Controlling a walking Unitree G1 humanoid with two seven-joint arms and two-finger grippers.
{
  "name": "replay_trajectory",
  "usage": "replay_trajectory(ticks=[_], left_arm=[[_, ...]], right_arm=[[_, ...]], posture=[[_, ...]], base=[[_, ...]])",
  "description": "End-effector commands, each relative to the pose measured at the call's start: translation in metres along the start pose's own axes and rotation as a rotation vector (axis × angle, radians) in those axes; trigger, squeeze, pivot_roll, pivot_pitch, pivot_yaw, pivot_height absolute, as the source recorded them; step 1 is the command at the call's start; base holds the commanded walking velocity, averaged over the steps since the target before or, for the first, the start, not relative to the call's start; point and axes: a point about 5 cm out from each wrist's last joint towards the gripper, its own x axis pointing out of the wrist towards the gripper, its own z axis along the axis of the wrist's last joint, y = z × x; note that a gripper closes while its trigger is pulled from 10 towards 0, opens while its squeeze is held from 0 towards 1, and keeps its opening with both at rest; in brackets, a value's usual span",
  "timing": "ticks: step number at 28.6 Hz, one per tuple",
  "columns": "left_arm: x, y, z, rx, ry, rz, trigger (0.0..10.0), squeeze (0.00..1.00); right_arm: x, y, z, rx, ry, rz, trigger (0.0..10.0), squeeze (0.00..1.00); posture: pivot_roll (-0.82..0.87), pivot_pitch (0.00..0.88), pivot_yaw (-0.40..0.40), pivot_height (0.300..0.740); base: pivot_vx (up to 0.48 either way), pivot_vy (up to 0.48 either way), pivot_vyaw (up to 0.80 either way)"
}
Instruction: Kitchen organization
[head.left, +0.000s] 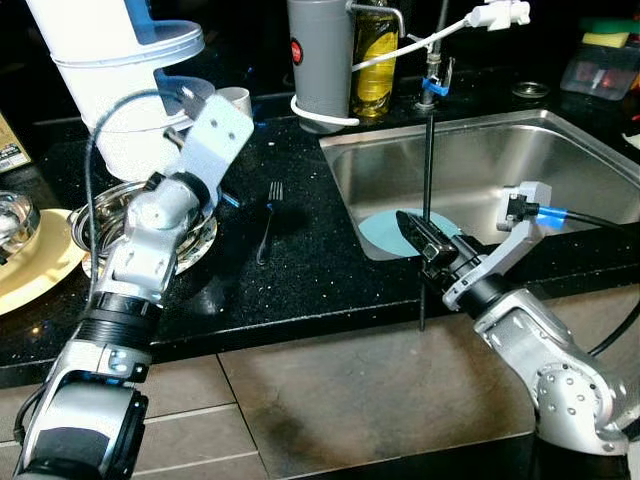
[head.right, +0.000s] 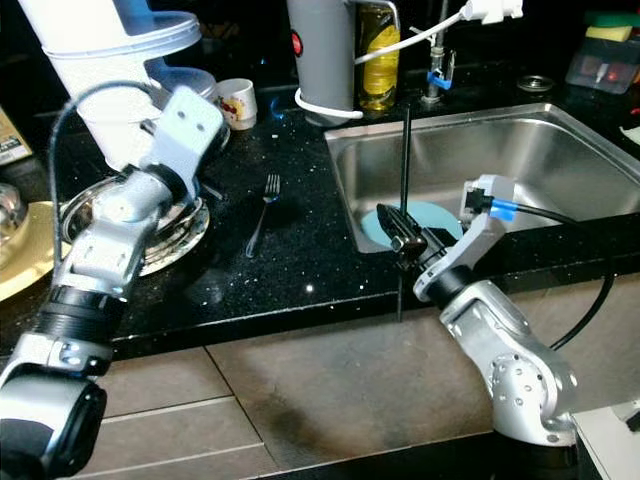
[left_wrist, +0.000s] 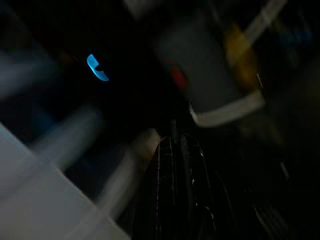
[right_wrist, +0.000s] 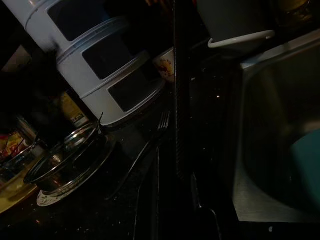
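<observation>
My right gripper (head.left: 422, 243) hovers over the front left corner of the steel sink (head.left: 560, 150), shut on a thin black rod (head.left: 427, 170) that stands nearly upright. A light blue plate (head.left: 382, 232) lies in the sink just behind it. A fork (head.left: 268, 218) lies on the black counter left of the sink. My left arm (head.left: 165, 215) reaches over a steel bowl (head.left: 200, 245) toward a white stacked container (head.left: 110, 60). In the blurred, dark left wrist view the left gripper (left_wrist: 175, 142) has its fingers closed on a thin rod.
A grey canister (head.left: 320, 60), an oil bottle (head.left: 375, 50) and a small cup (head.left: 236, 98) stand at the back of the counter. A white sprayer hose (head.left: 430, 38) crosses above the sink. A yellow plate (head.left: 40, 268) lies far left. A tub with sponges (head.left: 603, 62) sits back right.
</observation>
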Motion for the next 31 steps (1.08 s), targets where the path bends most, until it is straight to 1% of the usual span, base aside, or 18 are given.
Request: replay_trajectory(ticks=[1,2,3,4,7,8,9,10,13,15,16,18,19,20,21,25,27,31], left_arm=[[-0.001,0.017,0.014,0.045,-0.065,0.066,0.0,0.00],[-0.001,0.022,0.021,0.062,-0.099,0.091,0.0,0.00],[-0.001,0.022,0.021,0.062,-0.099,0.091,0.0,0.00],[-0.003,0.031,0.035,0.094,-0.162,0.130,0.0,0.00],[-0.010,0.046,0.065,0.164,-0.295,0.204,0.0,0.00],[-0.012,0.047,0.073,0.160,-0.330,0.215,0.0,0.00],[-0.012,0.047,0.073,0.160,-0.330,0.215,0.0,0.00],[-0.015,0.048,0.079,0.102,-0.370,0.229,0.0,0.00],[-0.015,0.042,0.079,-0.049,-0.377,0.222,0.0,0.00],[-0.017,0.023,0.076,-0.144,-0.354,0.136,0.0,0.00],[-0.017,0.023,0.076,-0.144,-0.354,0.136,0.0,0.00],[-0.024,-0.002,0.076,-0.186,-0.345,0.071,0.0,0.00],[-0.027,-0.012,0.076,-0.197,-0.342,0.052,0.6,0.00],[-0.030,-0.020,0.076,-0.203,-0.335,0.035,3.4,0.00],[-0.032,-0.027,0.075,-0.203,-0.325,0.022,10.0,0.00],[-0.041,-0.040,0.063,-0.253,-0.245,0.013,10.0,0.00],[-0.046,-0.043,0.061,-0.257,-0.221,0.016,10.0,0.00],[-0.057,-0.048,0.060,-0.207,-0.191,0.036,10.0,0.00]], right_arm=[[0.003,0.001,0.002,0.001,-0.017,0.007,10.0,0.00],[0.004,0.001,0.002,0.004,-0.021,0.006,10.0,0.00],[0.004,0.001,0.002,0.004,-0.021,0.006,10.0,0.00],[0.005,0.001,0.002,0.014,-0.029,0.005,10.0,0.00],[0.009,0.002,0.000,0.037,-0.042,0.005,10.0,0.00],[0.010,0.003,-0.001,0.041,-0.044,0.007,10.0,0.00],[0.010,0.003,-0.001,0.041,-0.044,0.007,10.0,0.00],[0.014,0.006,-0.003,0.048,-0.044,0.011,10.0,0.00],[0.019,0.010,-0.007,0.061,-0.043,0.027,10.0,0.00],[0.022,0.016,-0.009,0.066,-0.042,0.044,10.0,0.00],[0.022,0.016,-0.009,0.066,-0.042,0.044,10.0,0.00],[0.026,0.020,-0.012,0.061,-0.042,0.063,10.0,0.00],[0.027,0.022,-0.013,0.053,-0.044,0.068,10.0,0.00],[0.029,0.022,-0.013,0.039,-0.047,0.067,10.0,0.00],[0.032,0.024,-0.012,0.028,-0.064,0.076,10.0,0.00],[0.042,0.028,-0.005,0.016,-0.107,0.106,10.0,0.00],[0.046,0.029,-0.002,0.013,-0.120,0.113,10.0,0.00],[0.054,0.027,0.005,0.014,-0.152,0.125,10.0,0.00]], posture=[[-0.13,0.000,0.053,0.740],[-0.13,0.000,0.052,0.740],[-0.13,0.000,0.052,0.740],[-0.12,0.000,0.053,0.740],[-0.11,0.000,0.050,0.740],[-0.11,0.000,0.049,0.740],[-0.11,0.000,0.049,0.740],[-0.11,0.000,0.048,0.740],[-0.10,0.000,0.047,0.740],[-0.10,0.000,0.045,0.740],[-0.10,0.000,0.045,0.740],[-0.09,0.000,0.036,0.740],[-0.09,0.000,0.035,0.740],[-0.08,0.000,0.033,0.740],[-0.08,0.000,0.031,0.740],[-0.07,0.000,0.031,0.740],[-0.07,0.000,0.031,0.740],[-0.04,0.000,0.023,0.740]], base=[[0.000,0.000,0.00],[0.000,0.000,0.00],[0.000,0.000,0.00],[0.000,0.000,0.00],[0.000,0.000,0.00],[0.000,0.000,0.00],[0.000,0.000,0.00],[0.000,0.000,0.00],[0.000,0.000,0.00],[0.000,0.000,0.00],[0.000,0.000,0.00],[0.000,0.000,0.00],[0.000,0.000,0.00],[0.000,0.000,0.00],[0.000,0.000,0.00],[0.000,0.000,0.00],[0.000,0.000,0.00],[0.000,0.000,0.00]])
